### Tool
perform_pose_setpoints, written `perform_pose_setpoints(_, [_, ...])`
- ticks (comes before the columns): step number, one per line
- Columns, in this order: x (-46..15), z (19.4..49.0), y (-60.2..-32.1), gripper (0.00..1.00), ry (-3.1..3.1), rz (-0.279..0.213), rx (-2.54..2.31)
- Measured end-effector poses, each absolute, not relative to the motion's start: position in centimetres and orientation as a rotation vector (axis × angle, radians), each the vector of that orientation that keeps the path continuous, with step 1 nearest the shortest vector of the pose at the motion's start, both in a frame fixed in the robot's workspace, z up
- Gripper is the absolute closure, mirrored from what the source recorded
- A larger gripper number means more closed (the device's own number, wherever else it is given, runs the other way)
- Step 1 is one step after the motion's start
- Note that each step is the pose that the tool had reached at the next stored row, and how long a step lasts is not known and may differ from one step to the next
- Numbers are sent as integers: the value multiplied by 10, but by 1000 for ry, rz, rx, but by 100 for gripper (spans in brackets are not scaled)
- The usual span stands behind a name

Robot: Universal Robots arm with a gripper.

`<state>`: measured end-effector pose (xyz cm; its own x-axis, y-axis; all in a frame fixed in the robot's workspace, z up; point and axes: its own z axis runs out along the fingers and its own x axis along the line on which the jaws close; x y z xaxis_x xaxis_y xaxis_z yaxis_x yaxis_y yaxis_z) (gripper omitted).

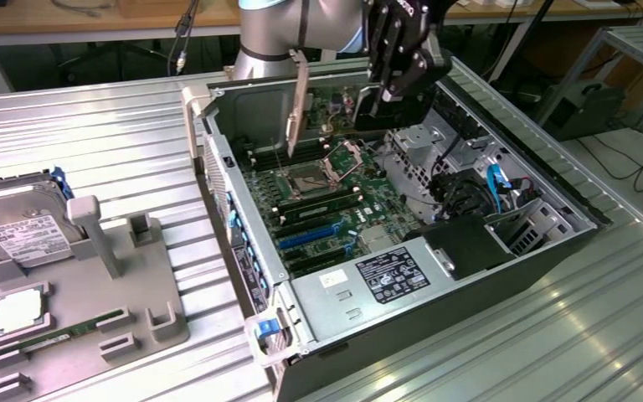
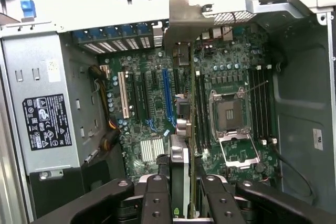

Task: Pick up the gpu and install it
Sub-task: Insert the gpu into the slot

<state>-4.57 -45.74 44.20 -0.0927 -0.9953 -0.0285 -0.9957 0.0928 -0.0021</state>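
Observation:
The gpu (image 1: 387, 110) hangs edge-down over the open computer case (image 1: 223, 180), its black body under my gripper (image 1: 402, 79) and its silver bracket (image 1: 295, 100) pointing towards the exterior view's left. The gripper is shut on the card's upper edge. In the wrist view the gpu (image 2: 185, 124) shows edge-on between the two fingers (image 2: 156, 200), with its bracket (image 2: 184, 22) at the far end near the case's rear wall. It hovers above the motherboard (image 2: 152, 108), roughly along the blue slot (image 2: 167, 92) and the open CPU socket (image 2: 227, 115), not touching the board.
A grey fixture tray (image 1: 110, 293) at the exterior view's left holds a hard drive (image 1: 20, 234), a CPU (image 1: 20, 311) and a RAM stick (image 1: 59, 335). The power supply (image 1: 394, 275) and the drive cage (image 1: 528, 226) fill the near end of the case. Cables run beside the cage.

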Motion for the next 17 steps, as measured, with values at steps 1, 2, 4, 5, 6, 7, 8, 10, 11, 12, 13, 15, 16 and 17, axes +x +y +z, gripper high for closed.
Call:
perform_pose_setpoints(1, [-46,442,-458,73,2294,28,-2114])
perform_pose_setpoints(2, [-46,442,-458,73,2281,28,-2127])
perform_pose_setpoints(4, [-46,442,-458,73,2270,28,-2139])
perform_pose_setpoints(5, [-46,442,-458,73,2268,28,-2141])
perform_pose_setpoints(6, [-45,442,-458,73,2268,28,-2142])
perform_pose_setpoints(7, [-45,441,-458,73,2266,28,-2144])
perform_pose_setpoints(8, [-44,440,-458,73,2265,28,-2145])
perform_pose_setpoints(10, [-44,438,-457,73,2261,28,-2150])
perform_pose_setpoints(11, [-44,436,-457,73,2257,25,-2153])
perform_pose_setpoints(12, [-44,435,-456,73,2255,22,-2152])
perform_pose_setpoints(13, [-44,433,-456,73,2253,22,-2155])
perform_pose_setpoints(15, [-44,430,-456,73,2237,20,-2169])
perform_pose_setpoints(16, [-44,428,-456,73,2222,20,-2185])
perform_pose_setpoints(17, [-44,426,-456,73,2205,20,-2202])
